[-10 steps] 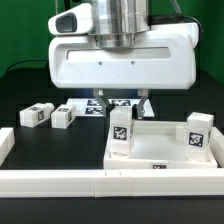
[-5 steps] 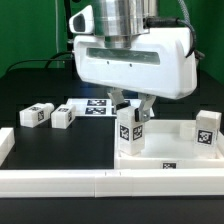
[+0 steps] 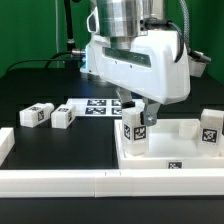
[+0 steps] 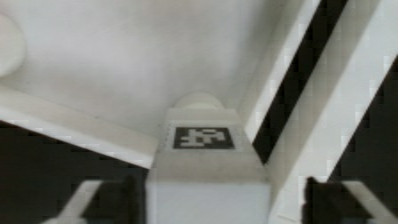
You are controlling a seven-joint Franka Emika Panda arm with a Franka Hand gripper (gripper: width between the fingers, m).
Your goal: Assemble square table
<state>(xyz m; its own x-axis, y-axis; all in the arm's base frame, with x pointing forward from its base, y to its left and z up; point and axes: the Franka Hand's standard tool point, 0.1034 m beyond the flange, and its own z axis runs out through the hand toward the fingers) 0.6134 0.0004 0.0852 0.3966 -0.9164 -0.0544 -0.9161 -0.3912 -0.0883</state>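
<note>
Two spare legs lie on the tabletop (image 3: 20, 90), well left of the square panel (image 3: 170, 152): outer leg (image 3: 36, 115), inner leg (image 3: 62, 117). Marker board (image 3: 100, 106) sits behind the panel's left corner. On that corner an upright post (image 3: 130, 132) stands inside the claw (image 3: 137, 120), which is about half open; the wrist view shows gaps between post and fingers (image 4: 84, 203). Seating in the socket is hidden. Risk: if the post only rests there, a finger brushing it on the way up tips or skews it, and sideways drag could shift the panel. The right-hand post (image 3: 211, 130), at the panel's right side, looks safe.
</note>
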